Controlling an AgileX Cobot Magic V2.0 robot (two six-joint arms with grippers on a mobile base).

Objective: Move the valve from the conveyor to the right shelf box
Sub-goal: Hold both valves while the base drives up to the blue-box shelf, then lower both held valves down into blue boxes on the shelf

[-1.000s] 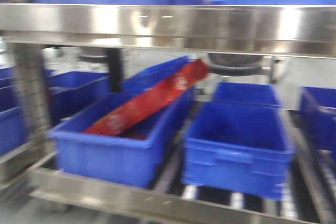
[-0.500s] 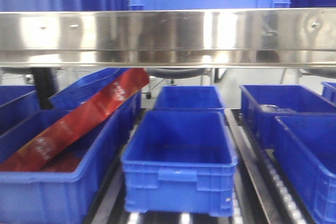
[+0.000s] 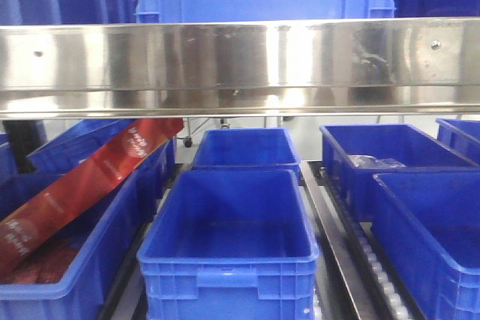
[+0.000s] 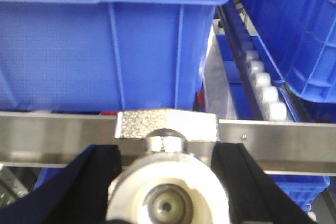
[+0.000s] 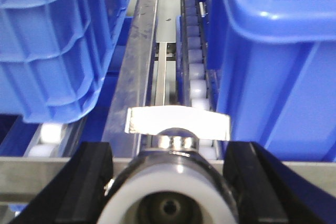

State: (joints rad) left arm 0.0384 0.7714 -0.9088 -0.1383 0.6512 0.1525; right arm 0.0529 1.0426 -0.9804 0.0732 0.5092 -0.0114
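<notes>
In the left wrist view my left gripper (image 4: 168,195) is shut on a valve (image 4: 168,190) with a white round end and a silver handle (image 4: 166,125), held between black fingers (image 4: 97,184). It sits in front of the shelf's steel rail (image 4: 278,148), below a blue box (image 4: 105,40). In the right wrist view my right gripper (image 5: 170,195) is shut on a second valve (image 5: 170,187) with a silver handle (image 5: 178,122), between two blue boxes, one on the left (image 5: 52,40) and one on the right (image 5: 273,66). The conveyor is in view.
The front view shows a steel shelf beam (image 3: 240,65) across the top. Below it stand an empty blue box at centre (image 3: 229,237), blue boxes at right (image 3: 439,230), and a left box holding a red bag (image 3: 90,177). White rollers (image 5: 197,85) run between the boxes.
The front view has swung right and come closer. The red bag and centre box have shifted left in the frame, and more boxes show at the right.
</notes>
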